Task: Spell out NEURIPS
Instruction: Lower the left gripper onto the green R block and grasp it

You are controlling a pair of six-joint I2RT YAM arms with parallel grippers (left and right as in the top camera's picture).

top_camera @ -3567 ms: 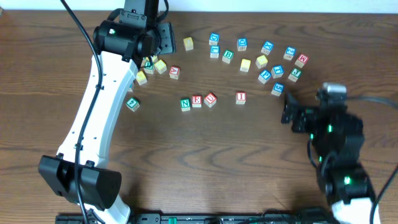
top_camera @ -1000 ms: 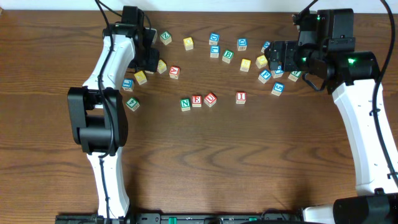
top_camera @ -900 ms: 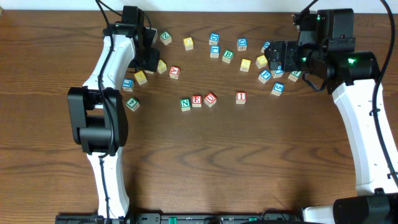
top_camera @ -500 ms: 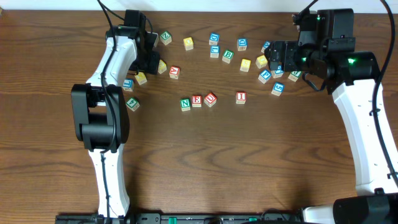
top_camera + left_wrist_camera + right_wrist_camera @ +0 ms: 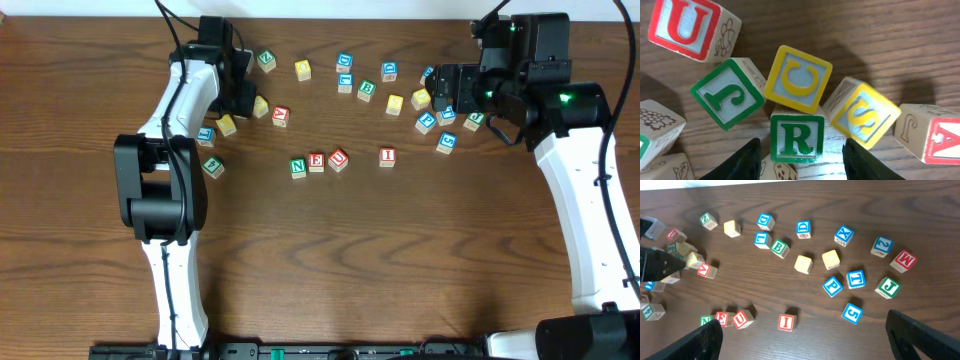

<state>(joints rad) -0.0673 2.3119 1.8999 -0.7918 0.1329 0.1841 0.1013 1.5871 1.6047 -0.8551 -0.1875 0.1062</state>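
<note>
A row of cubes N (image 5: pixel 298 167), E (image 5: pixel 316 162), U (image 5: pixel 338 159) lies mid-table, with the red I (image 5: pixel 387 156) apart to their right. They also show in the right wrist view: N (image 5: pixel 705 321), E (image 5: pixel 721 317), U (image 5: pixel 741 319), I (image 5: pixel 785 322), and a blue P (image 5: pixel 832 286). My left gripper (image 5: pixel 243 97) is open and low over the left cluster. In the left wrist view its fingers straddle a green R cube (image 5: pixel 796 139) with a gap on each side. A yellow S cube (image 5: pixel 864 114) lies just right of R. My right gripper (image 5: pixel 437 93) is open and empty, high over the right cluster.
Around the R are a yellow C (image 5: pixel 798 79), a green J (image 5: pixel 727 93) and another red U (image 5: pixel 687 25), close together. Several loose cubes with other letters lie across the back, such as B (image 5: pixel 779 247), X (image 5: pixel 843 235) and M (image 5: pixel 903 260).
The right arm has swung from the near right up over the right cluster. The left gripper has settled over the left cluster and shifted only slightly in the last second.
</note>
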